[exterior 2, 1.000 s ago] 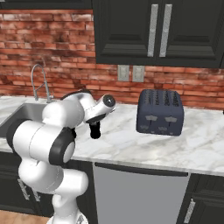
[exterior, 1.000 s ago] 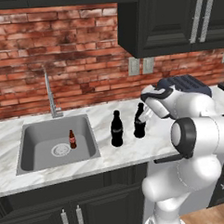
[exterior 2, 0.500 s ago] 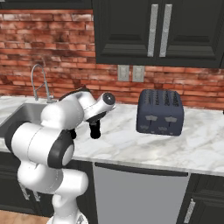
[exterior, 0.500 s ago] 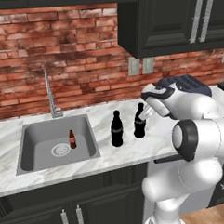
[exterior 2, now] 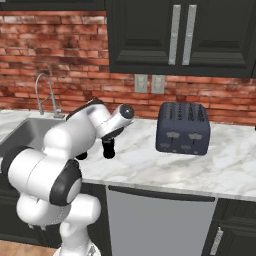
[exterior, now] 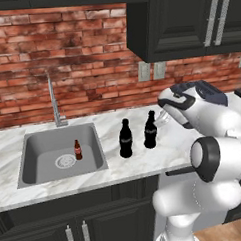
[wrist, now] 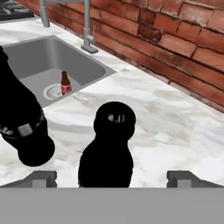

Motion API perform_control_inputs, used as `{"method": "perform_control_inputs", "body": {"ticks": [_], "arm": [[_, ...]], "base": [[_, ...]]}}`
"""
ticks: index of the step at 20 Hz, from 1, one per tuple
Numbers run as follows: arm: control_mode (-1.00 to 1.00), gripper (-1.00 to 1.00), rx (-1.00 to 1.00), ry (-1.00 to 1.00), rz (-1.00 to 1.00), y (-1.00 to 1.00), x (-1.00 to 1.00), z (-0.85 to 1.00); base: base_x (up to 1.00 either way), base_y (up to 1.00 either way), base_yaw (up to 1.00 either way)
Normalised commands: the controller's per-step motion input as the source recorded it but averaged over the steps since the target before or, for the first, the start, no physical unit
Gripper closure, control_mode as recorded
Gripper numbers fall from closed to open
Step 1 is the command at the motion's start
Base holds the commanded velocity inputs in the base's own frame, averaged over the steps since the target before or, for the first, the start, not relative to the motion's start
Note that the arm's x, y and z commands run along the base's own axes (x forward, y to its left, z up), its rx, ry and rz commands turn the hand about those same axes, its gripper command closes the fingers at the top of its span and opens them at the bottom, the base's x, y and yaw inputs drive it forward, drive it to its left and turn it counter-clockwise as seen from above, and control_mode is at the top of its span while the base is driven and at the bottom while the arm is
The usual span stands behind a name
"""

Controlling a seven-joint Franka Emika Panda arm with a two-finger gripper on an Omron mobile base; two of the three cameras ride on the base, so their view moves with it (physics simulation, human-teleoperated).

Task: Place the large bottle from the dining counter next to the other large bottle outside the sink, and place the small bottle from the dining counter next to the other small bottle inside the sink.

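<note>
In the left base view a grey sink (exterior: pixel 29 162) sits in the marble counter (exterior: pixel 135 167) at the left of the frame, under a faucet (exterior: pixel 52 98) against the brick wall, and it holds one small bottle with a red label (exterior: pixel 78 150) standing upright beside the drain (exterior: pixel 65 161). To the right of the basin, at centre frame, two large dark bottles stand upright near each other on the counter: the left one (exterior: pixel 125 139) closer to the sink, the right one (exterior: pixel 150 130) just in front of the gripper (wrist: pixel 111 178). In the hand view the right bottle rises in the lower middle, between the two finger tips at the bottom edge; the jaws stand wide apart on either side of it, holding nothing. The right base view shows a dark toaster (exterior 2: pixel 183 128) at centre right on the counter.
</note>
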Motion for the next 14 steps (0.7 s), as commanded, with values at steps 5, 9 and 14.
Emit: {"method": "perform_control_inputs", "body": {"ticks": [5, 9, 14], "arm": [[-1.00, -1.00, 0.03, 0.00, -0.02, -0.16, -0.23, 0.22], [-1.00, -1.00, 0.04, 0.00, -0.06, -0.17, -0.24, 0.24], [-1.00, -1.00, 0.00, 0.00, -0.07, -0.08, -0.23, 0.21]], "base": [[0.00, 0.00, 0.00], [0.00, 0.00, 0.00], [0.00, 0.00, 0.00]]}}
